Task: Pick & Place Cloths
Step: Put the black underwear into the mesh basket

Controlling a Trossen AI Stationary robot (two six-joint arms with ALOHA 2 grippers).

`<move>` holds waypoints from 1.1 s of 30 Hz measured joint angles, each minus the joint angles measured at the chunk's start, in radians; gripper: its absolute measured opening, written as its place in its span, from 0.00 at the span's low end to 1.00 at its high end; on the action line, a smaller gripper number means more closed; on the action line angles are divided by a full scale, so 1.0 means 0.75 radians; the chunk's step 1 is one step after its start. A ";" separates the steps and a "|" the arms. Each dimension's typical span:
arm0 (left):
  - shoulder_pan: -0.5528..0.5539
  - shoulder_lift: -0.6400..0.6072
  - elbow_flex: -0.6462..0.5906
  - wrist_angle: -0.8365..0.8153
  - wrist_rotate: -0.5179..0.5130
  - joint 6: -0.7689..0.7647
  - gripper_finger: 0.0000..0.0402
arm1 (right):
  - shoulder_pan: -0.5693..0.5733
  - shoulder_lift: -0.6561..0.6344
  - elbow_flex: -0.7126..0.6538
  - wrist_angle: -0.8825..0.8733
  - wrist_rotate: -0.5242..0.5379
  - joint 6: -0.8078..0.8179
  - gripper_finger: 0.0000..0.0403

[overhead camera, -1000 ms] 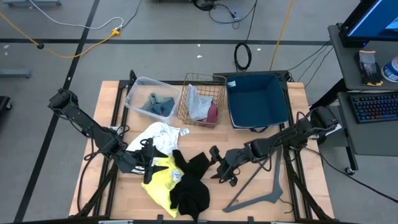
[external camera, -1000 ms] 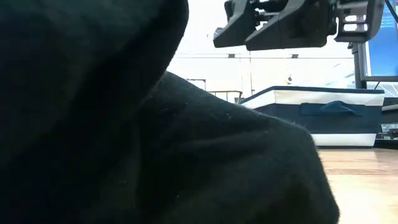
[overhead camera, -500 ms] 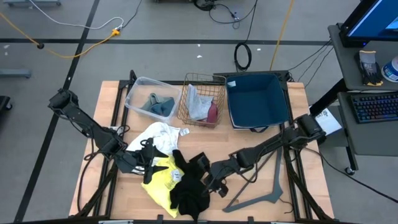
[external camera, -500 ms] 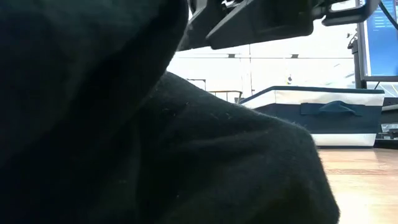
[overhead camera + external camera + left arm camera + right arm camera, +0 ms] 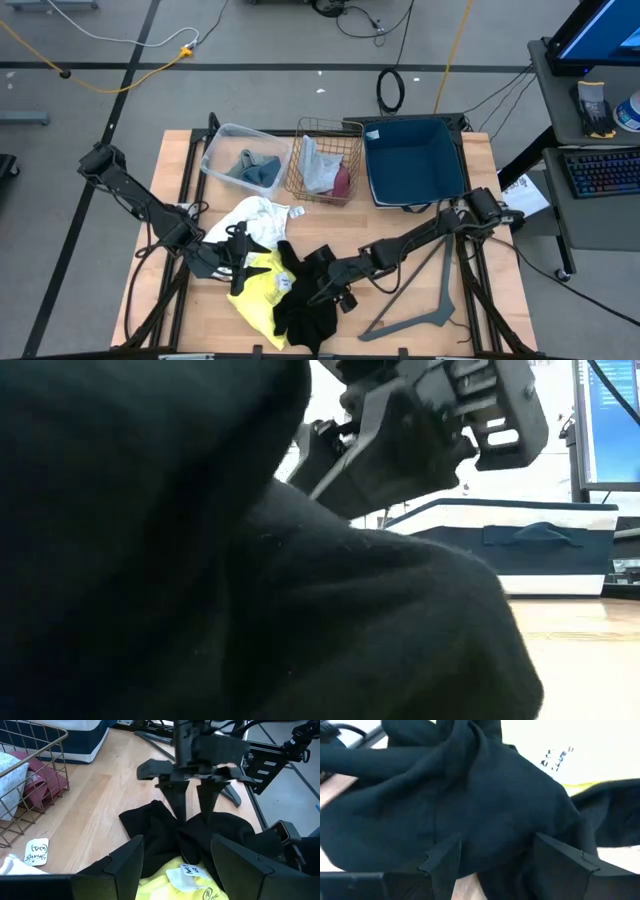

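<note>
**Black cloth under the right gripper's spread fingers**

Black fabric fills the action at the front middle of the wooden counter (image 5: pixel 470 290), and the right gripper (image 5: pixel 322 287) is down on it, its fingers (image 5: pixel 176 802) spread, tips touching the crumpled black cloths (image 5: pixel 308 300) with a ridge of fabric between them — parted, not pinching anything. From the right wrist camera, dark folds fill nearly everything beyond the two fingers. The low view is mostly blocked by black fabric, with the right gripper angled down just behind it.

Over to the left gripper (image 5: pixel 237 256): it hovers over the pile where the white cloth (image 5: pixel 255 215) meets the yellow cloth (image 5: pixel 258 288), fingers apart and holding nothing.

The yellow cloth lies partly under the black ones, a white label showing on it.

At the back of the counter, a teal-blue cloth (image 5: pixel 253 166) sits in the clear plastic bin (image 5: pixel 222 142); a grey cloth (image 5: pixel 318 166) and a maroon cloth (image 5: pixel 342 181) lie together in the wire basket (image 5: pixel 305 127). Beside that stands the dark blue fabric bin (image 5: pixel 412 155). The grey hanger (image 5: pixel 425 305) lies flat at front right.
</note>
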 joint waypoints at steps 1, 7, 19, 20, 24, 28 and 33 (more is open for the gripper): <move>0.000 0.000 0.000 0.001 0.000 -0.001 0.58 | 0.000 0.008 0.000 0.016 0.000 0.000 0.60; 0.001 0.000 0.000 0.000 0.000 0.001 0.58 | 0.008 0.036 0.000 0.061 -0.016 -0.002 0.59; 0.001 0.000 0.000 0.001 0.001 -0.001 0.58 | 0.008 0.034 0.000 0.063 -0.038 0.017 0.14; 0.001 0.000 0.000 0.001 0.001 0.000 0.58 | 0.008 0.034 0.000 0.063 -0.038 0.006 0.08; 0.001 0.000 0.000 0.002 0.000 -0.001 0.58 | 0.008 0.034 0.000 0.064 -0.039 -0.042 0.02; 0.001 0.000 0.000 0.002 0.000 0.000 0.58 | 0.008 0.022 -0.001 0.061 -0.037 -0.061 0.01; 0.001 0.000 0.000 0.005 0.001 -0.002 0.58 | 0.008 -0.084 -0.001 0.060 -0.033 -0.089 0.00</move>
